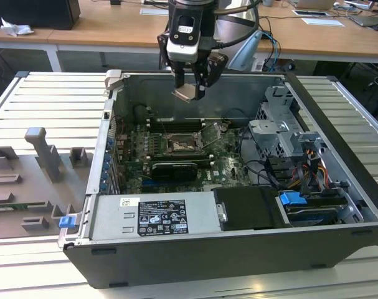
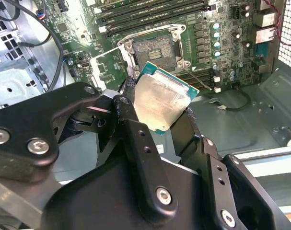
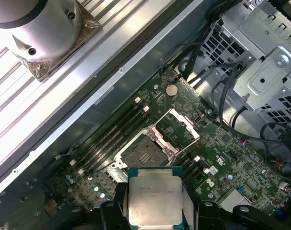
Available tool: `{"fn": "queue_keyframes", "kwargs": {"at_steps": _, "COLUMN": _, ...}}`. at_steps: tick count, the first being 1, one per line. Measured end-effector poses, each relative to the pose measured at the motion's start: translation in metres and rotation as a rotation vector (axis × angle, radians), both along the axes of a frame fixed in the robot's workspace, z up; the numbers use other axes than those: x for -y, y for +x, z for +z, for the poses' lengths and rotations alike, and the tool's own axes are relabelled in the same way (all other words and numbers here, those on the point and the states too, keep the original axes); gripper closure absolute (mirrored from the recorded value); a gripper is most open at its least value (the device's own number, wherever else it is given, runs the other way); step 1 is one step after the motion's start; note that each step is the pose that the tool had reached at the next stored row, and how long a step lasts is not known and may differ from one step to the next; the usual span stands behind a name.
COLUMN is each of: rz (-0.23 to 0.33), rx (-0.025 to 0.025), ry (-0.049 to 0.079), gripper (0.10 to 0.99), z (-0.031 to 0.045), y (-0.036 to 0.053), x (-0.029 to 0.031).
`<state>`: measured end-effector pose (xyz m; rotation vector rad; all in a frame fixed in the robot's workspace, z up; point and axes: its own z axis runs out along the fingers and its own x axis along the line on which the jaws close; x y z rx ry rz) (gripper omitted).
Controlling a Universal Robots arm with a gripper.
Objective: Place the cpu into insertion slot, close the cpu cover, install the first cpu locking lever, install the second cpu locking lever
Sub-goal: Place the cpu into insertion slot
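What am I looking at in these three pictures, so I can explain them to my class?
One robot arm works over an open computer case that lies on a slatted metal table. The exterior view looks on from off the arm. Both wrist views come from cameras riding on the arm and look down past its pincer. The pincer is shut on the cpu, a flat square chip, held in the air above the motherboard. Below it the insertion slot lies bare, with the cpu cover open at one edge. A grey holder stands on the table at the exterior view's left.
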<state>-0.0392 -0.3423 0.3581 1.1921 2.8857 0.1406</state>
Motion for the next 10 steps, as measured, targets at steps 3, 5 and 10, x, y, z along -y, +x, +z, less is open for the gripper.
{"fn": "queue_keyframes", "kwargs": {"at_steps": 3, "rz": -0.002, "rx": 0.0001, "ry": -0.001, "gripper": 0.545, "z": -0.0033, "y": 0.0000, "x": 0.0000}}
{"fn": "queue_keyframes", "kwargs": {"at_steps": 5, "rz": -0.002, "rx": 0.0001, "ry": -0.001, "gripper": 0.545, "z": -0.0052, "y": 0.0000, "x": 0.0000}}
{"fn": "queue_keyframes", "kwargs": {"at_steps": 10, "rz": -0.052, "rx": -0.0001, "ry": -0.003, "gripper": 0.545, "z": -0.0077, "y": 0.0000, "x": 0.0000}}
